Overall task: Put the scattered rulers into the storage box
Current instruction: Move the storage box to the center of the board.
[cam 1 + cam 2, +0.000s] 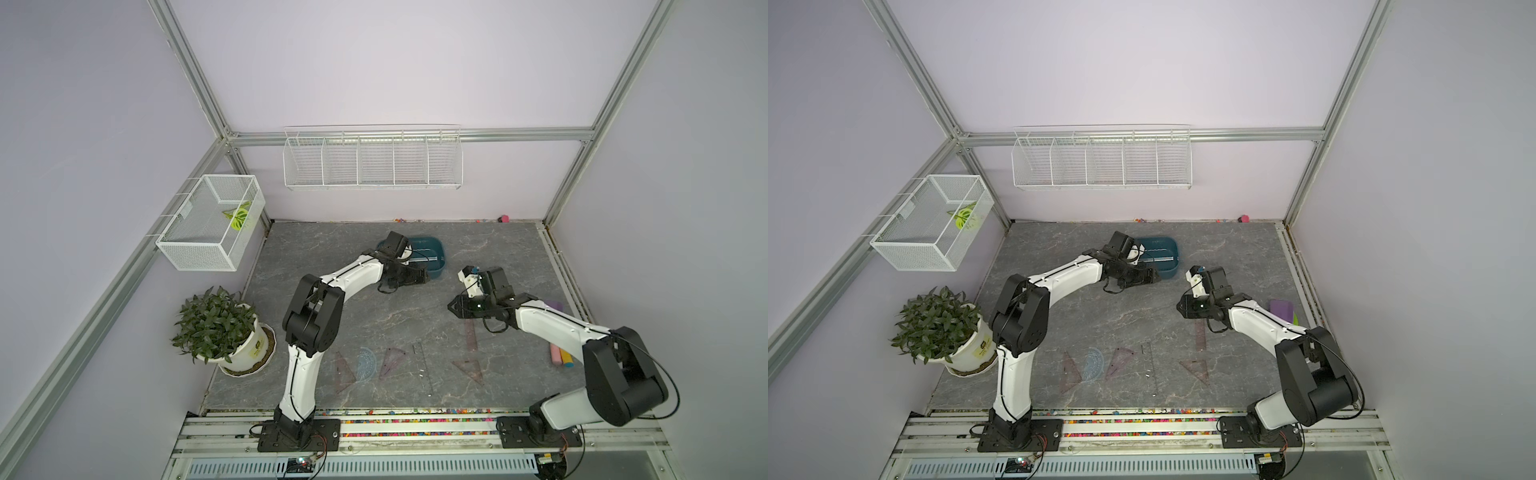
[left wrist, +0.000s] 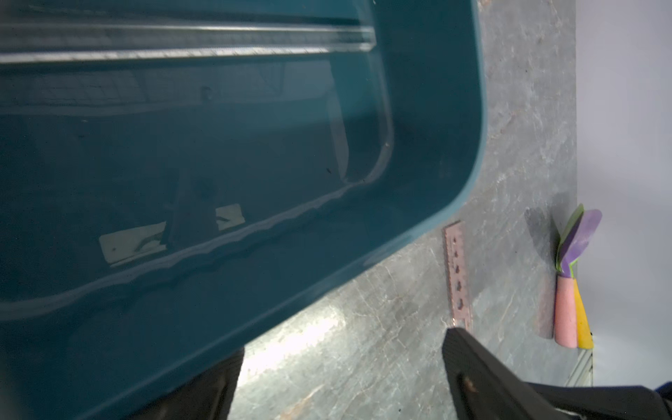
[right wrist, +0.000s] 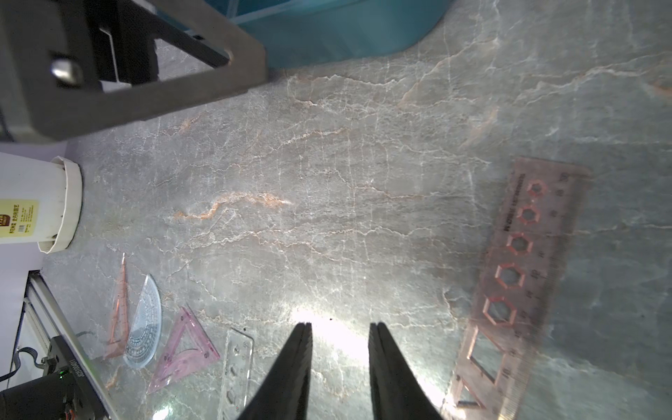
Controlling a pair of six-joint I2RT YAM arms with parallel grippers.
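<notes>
The dark teal storage box (image 1: 434, 245) (image 1: 1167, 244) stands at the back middle of the table, with a clear straight ruler (image 1: 424, 258) (image 2: 182, 40) lying inside. My left gripper (image 1: 422, 277) (image 2: 338, 349) hovers open at the box's near rim, holding nothing; the rim partly hides one finger. My right gripper (image 1: 452, 307) (image 3: 340, 327) hangs low over bare table, its jaws apart and empty. Beside it lies a smoky brown strip ruler (image 1: 469, 332) (image 3: 520, 291). Near the front lie triangles (image 1: 345, 370) (image 1: 392, 361) (image 1: 469, 370), a bluish protractor (image 1: 365, 363) and a clear strip (image 1: 424, 370).
A potted plant (image 1: 216, 328) stands at the left edge. White wire baskets (image 1: 208, 224) (image 1: 372, 160) hang on the walls. Pastel chunky items (image 1: 561, 357) (image 1: 555, 307) lie by the right wall, behind my right arm. A small pink thing (image 1: 504, 218) sits at the back wall.
</notes>
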